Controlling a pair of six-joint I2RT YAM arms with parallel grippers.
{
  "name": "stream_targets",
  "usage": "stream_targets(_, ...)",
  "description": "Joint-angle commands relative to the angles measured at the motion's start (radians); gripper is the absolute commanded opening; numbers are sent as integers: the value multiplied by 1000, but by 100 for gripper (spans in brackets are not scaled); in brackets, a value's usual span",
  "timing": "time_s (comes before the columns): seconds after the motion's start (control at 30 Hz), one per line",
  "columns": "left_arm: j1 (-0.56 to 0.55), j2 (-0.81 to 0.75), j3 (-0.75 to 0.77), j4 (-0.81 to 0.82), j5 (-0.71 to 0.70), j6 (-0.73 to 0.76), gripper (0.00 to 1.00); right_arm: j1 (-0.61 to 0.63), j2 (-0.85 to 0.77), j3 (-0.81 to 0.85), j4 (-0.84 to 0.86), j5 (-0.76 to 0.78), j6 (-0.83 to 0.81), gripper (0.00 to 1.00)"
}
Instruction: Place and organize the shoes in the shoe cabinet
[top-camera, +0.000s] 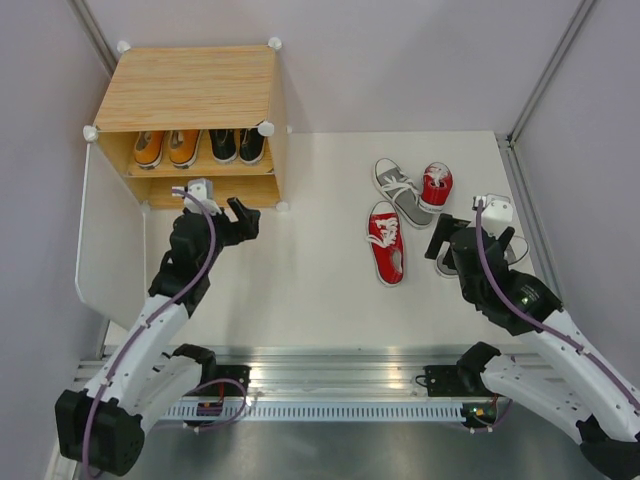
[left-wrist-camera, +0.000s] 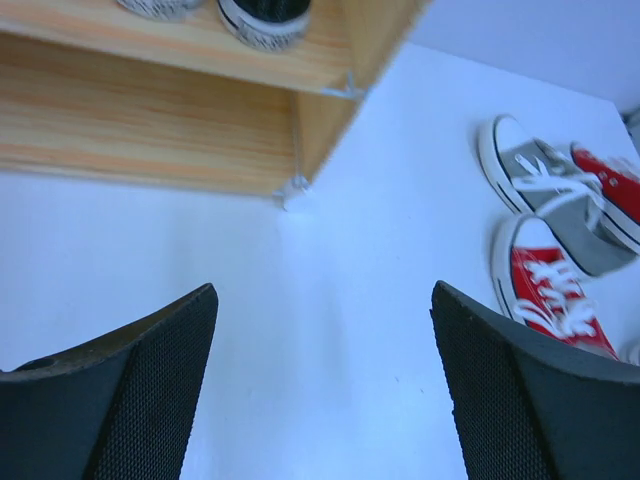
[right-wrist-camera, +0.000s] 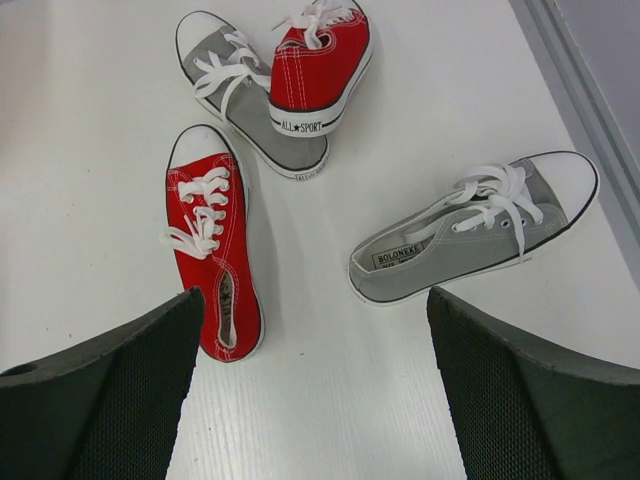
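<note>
The shoe cabinet (top-camera: 190, 85) stands at the back left with its white door (top-camera: 105, 240) swung open. Two orange shoes (top-camera: 166, 148) and two black shoes (top-camera: 237, 145) sit on its upper shelf. On the table to the right lie two red shoes (top-camera: 386, 242) (top-camera: 435, 186) and a grey shoe (top-camera: 402, 190). A second grey shoe (right-wrist-camera: 470, 235) lies under my right gripper (top-camera: 445, 243), which is open and empty above the red shoe (right-wrist-camera: 210, 250) and this grey one. My left gripper (top-camera: 235, 220) is open and empty in front of the cabinet's lower opening (left-wrist-camera: 150, 130).
The open door stands along the left side of my left arm. A metal rail (top-camera: 525, 200) edges the table on the right. Grey walls close in the back and both sides.
</note>
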Motion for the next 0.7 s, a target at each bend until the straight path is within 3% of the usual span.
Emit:
stream_targets(0.0, -96, -63, -19, -198, 12, -153, 90, -4, 18, 28, -17, -36, 28, 95)
stream_targets(0.1, -294, -68, -27, -224, -90, -246, 91, -4, 23, 28, -19, -50, 55, 95)
stream_targets(0.13, -401, -36, -18, -224, -151, -290, 91, -4, 21, 30, -26, -55, 69, 95)
stream_targets(0.33, -739, 188, 115, -206, -388, -389, 89, -4, 0, 60, -86, -68, 118, 95)
stream_targets(0.53, -934, 550, 347, -135, -543, -412, 87, -4, -33, 89, -144, -84, 170, 96)
stream_targets(0.67, -1021, 817, 519, -104, -626, -346, 83, -4, -46, 103, -169, -98, 178, 96)
